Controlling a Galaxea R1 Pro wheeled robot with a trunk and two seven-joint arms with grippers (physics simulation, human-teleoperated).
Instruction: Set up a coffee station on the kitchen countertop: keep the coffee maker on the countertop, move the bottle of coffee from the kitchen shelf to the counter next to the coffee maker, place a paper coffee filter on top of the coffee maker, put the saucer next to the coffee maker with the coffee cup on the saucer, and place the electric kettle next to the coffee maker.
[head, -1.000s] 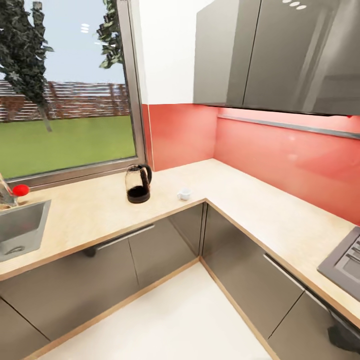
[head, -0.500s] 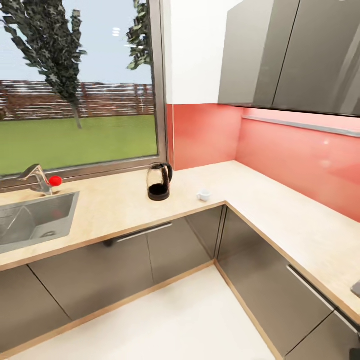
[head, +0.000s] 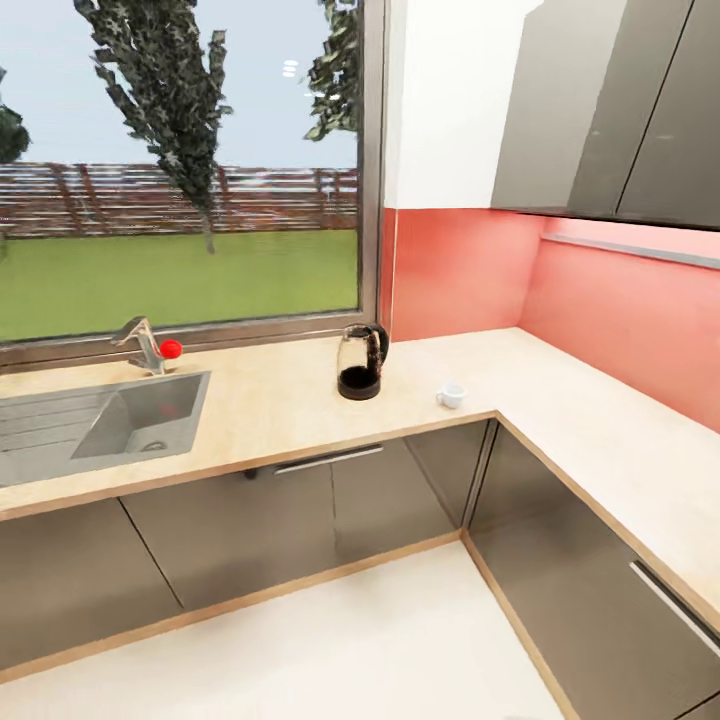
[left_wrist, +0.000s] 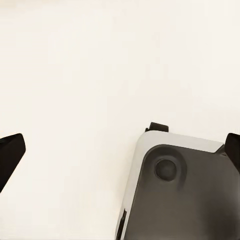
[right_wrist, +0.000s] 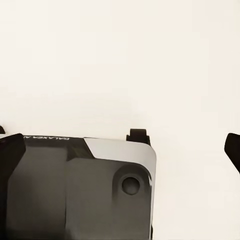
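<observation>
The electric kettle (head: 361, 362), dark and see-through with a black loop handle, stands on the tan countertop (head: 270, 410) below the window. The small white coffee cup (head: 451, 395) sits to its right, near the counter's inner corner and apart from the kettle. In the left wrist view my left gripper (left_wrist: 120, 152) is open, its black fingertips (left_wrist: 10, 155) wide apart over the pale floor and the robot's base. My right gripper (right_wrist: 120, 150) is also open and holds nothing. The coffee maker, bottle of coffee, kitchen shelf, saucer and paper filter are out of view.
A steel sink (head: 110, 425) with a red-knobbed tap (head: 150, 347) is set into the counter at the left. Grey cabinet fronts (head: 330, 505) run under the L-shaped counter. Grey wall cupboards (head: 620, 110) hang over the right run. White floor lies in front.
The head view has turned left: more of the sink has come into view and the hob at the right has left it. The kettle and cup keep their places on the counter.
</observation>
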